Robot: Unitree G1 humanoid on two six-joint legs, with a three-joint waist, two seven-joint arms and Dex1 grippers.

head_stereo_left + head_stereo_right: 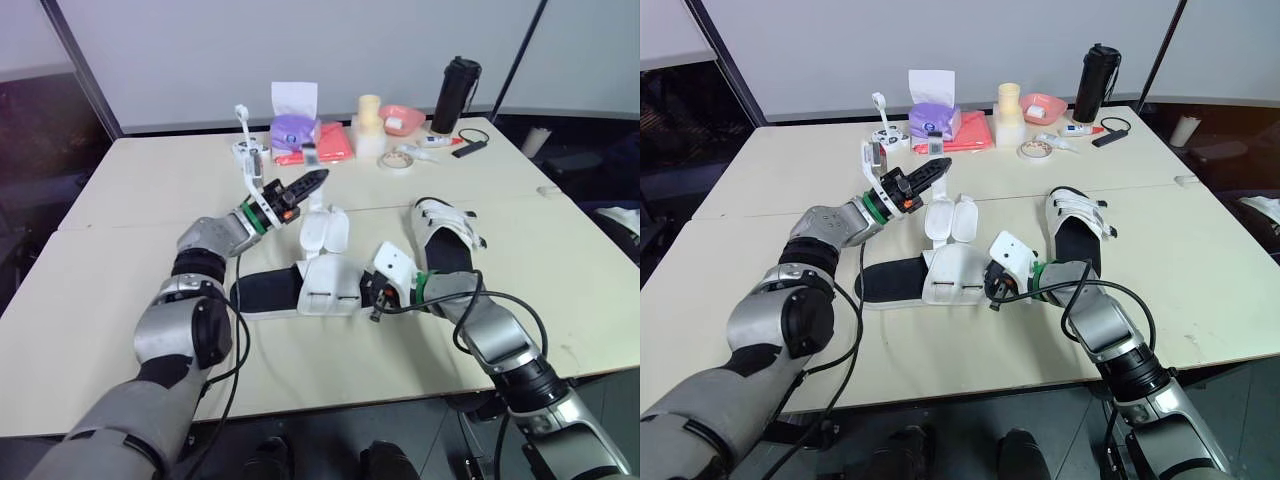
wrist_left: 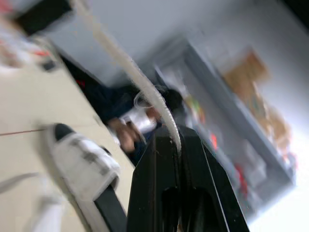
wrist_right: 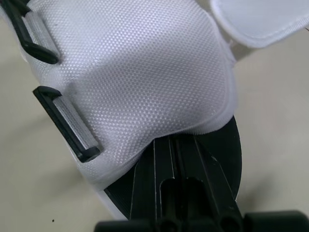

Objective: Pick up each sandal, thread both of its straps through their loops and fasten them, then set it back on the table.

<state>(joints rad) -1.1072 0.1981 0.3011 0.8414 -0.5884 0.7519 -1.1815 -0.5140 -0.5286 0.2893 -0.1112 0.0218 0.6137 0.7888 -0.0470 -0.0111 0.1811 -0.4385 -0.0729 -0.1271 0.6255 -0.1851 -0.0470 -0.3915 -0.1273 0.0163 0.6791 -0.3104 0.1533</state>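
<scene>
The left gripper (image 1: 315, 180) is raised over the bench (image 1: 120, 250), its fingers together and clamped on a white strap (image 1: 313, 228) that stands up from the near sandal (image 1: 290, 292). This sandal lies flat at the bench's middle. At its toe end the right gripper (image 1: 370, 297) has its fingers together, tips tucked at the white upper's hem. The second sandal (image 1: 445, 235) lies just beyond the right arm.
</scene>
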